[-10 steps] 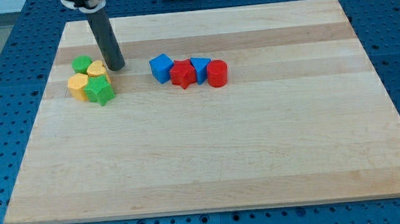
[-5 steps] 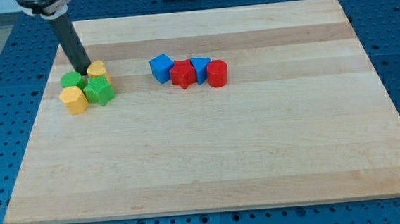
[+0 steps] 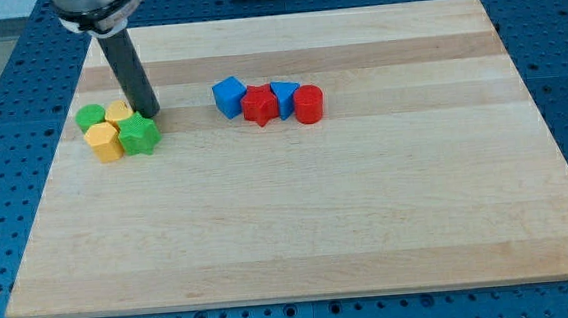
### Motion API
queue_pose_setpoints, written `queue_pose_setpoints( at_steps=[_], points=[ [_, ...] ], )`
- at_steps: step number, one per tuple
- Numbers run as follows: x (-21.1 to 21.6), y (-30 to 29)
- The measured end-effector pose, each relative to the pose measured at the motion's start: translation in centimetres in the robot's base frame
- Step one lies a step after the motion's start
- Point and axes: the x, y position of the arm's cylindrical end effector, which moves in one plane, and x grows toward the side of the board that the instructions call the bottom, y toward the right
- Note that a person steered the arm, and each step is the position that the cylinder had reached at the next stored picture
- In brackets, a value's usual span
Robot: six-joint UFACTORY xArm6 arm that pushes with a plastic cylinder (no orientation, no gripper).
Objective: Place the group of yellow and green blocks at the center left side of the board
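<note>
Yellow and green blocks sit clustered near the board's left edge, in the upper part of the view. A green round block (image 3: pixel 90 117) is at the cluster's left, a yellow block (image 3: pixel 118 112) beside it, a yellow hexagonal block (image 3: pixel 104 142) below, and a green star block (image 3: pixel 138 135) at the right. My tip (image 3: pixel 148 112) rests at the cluster's upper right, touching or almost touching the green star and the upper yellow block.
A row of other blocks lies to the right: a blue cube (image 3: pixel 228 96), a red star (image 3: pixel 258 106), a blue triangle (image 3: pixel 285 96) and a red cylinder (image 3: pixel 308 105). The wooden board (image 3: pixel 308 217) lies on a blue perforated table.
My tip swung left around the top of the cluster, then back to its upper right. The green round block moved left and down; the upper yellow block was pushed left into the group.
</note>
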Motion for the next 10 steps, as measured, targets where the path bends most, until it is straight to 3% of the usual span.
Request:
queue_pose_setpoints(
  at_steps=[3, 7, 10],
  points=[
    [3.3, 4.6],
    [4.2, 0.8],
    [4.9, 7.1]
  ],
)
